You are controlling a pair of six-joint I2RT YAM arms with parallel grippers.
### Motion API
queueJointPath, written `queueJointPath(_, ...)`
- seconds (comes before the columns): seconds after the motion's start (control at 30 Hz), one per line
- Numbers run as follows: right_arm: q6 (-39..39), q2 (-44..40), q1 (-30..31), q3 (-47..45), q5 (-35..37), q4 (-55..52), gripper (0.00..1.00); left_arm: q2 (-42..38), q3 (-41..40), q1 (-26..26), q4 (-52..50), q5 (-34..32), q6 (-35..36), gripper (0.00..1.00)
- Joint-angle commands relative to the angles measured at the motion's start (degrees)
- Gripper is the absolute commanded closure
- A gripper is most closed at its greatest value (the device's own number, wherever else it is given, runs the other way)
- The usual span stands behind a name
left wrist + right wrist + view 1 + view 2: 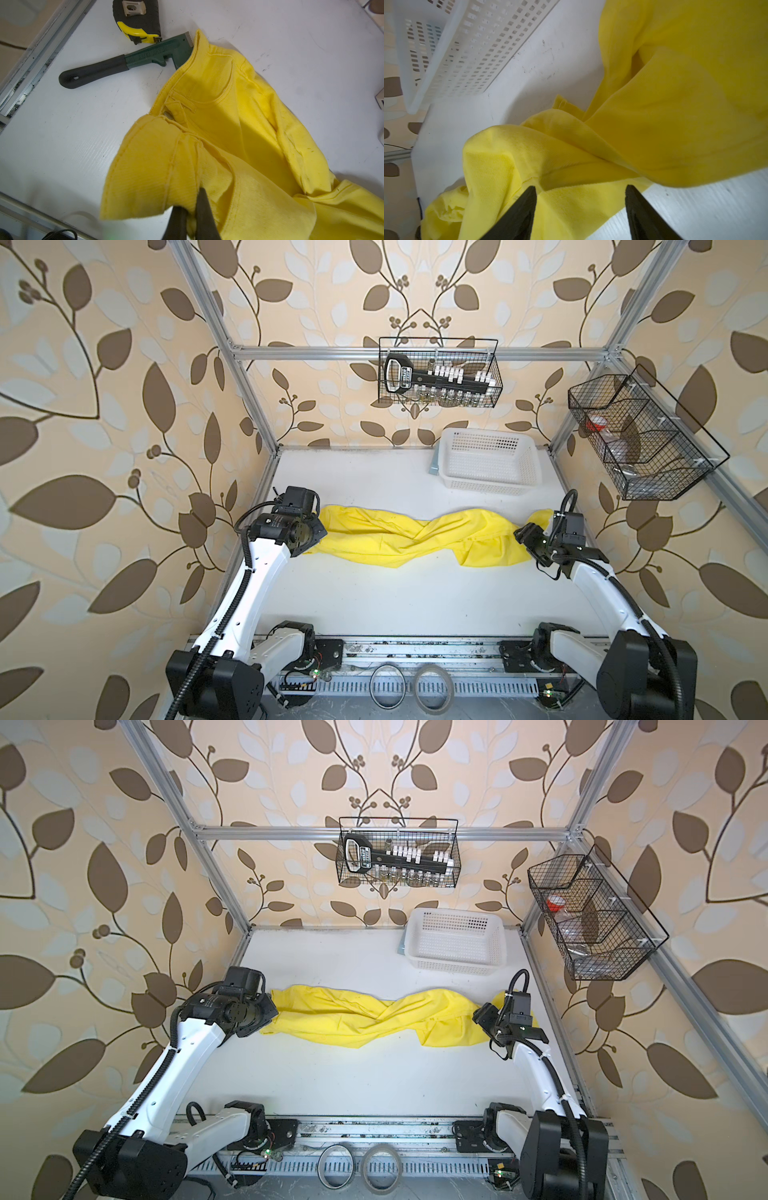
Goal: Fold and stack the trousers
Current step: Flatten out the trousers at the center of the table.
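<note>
- Now the left gripper (pixel 191 204) pinches the waist end of the bright yellow cloth trousers (pixel 395 539).
- The right gripper (pixel 581 188) holds its fingers spread over the other end.

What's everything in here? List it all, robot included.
trousers: one pair, yellow, twisted across mid-table
basket: one, white, table's far right corner
back wire basket: one, black, back rail, holds black tool
side wire basket: one, black, right rail
wrench: one, green, black handle, against the trousers
tape measure: one, black-yellow, beside wrench
rings: two, greyish, front edge
table: one, white
left arm: one, white-black, jaws shut on trousers
right arm: one, white-black, jaws open over trousers
</note>
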Motion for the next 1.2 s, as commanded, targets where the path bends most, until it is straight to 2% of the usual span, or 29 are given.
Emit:
queueJointPath(0.0, 8.0, 1.63, -0.15, -1.22, -3.85, 9.0, 0.32, -0.47, 2.33, -0.06, 0.73, -2.94, 1.38, 1.0)
queueJointPath(0.13, 14.09, 3.49, -0.09, -3.79, -5.05, 13.62, 0.3, -1.0, 2.04, -0.04, 0.55, -3.88, 1.63, 1.0)
queueJointPath(0.2, 14.67, 4.81, -0.05, -4.34, -4.1, 16.07, 0.28, -0.92, 1.98, -0.07, 0.47, -4.02, 1.64, 1.0)
queueJointPath(0.3, 15.65, 8.59, -0.82, -4.08, -4.9, 18.31, 0.34, -0.75, 1.98, -0.03, 0.51, -4.16, 1.82, 1.0)
queueJointPath(0.37, 14.93, 9.16, -1.14, -3.65, -3.66, 18.31, 0.49, -0.46, 2.46, -0.08, 0.26, -4.39, 2.14, 1.0)
queueJointPath(0.43, 13.03, 7.61, -1.45, -2.31, -1.65, 17.34, 0.72, -0.32, 3.3, -0.04, 0.11, -4.99, 2.8, 1.0)
queueJointPath(0.6, 6.3, 3.64, -1.47, 6.12, 4.38, 9.03, 0.99, 1.35, 7.35, -0.06, -0.56, -6.76, 4.85, 1.0)
queueJointPath(0.9, -3.53, 0.06, -1.54, 25.53, 10.2, -3.58, 1.0, 6.71, 19.12, 0.0, 0.03, -10.86, 8.64, 1.0)
queueJointPath(1.17, -6.14, 2.07, -0.9, 36.88, 6.16, -6.91, 1.0, 11.45, 28.76, -0.02, 0.09, -10.28, 9.55, 1.0)
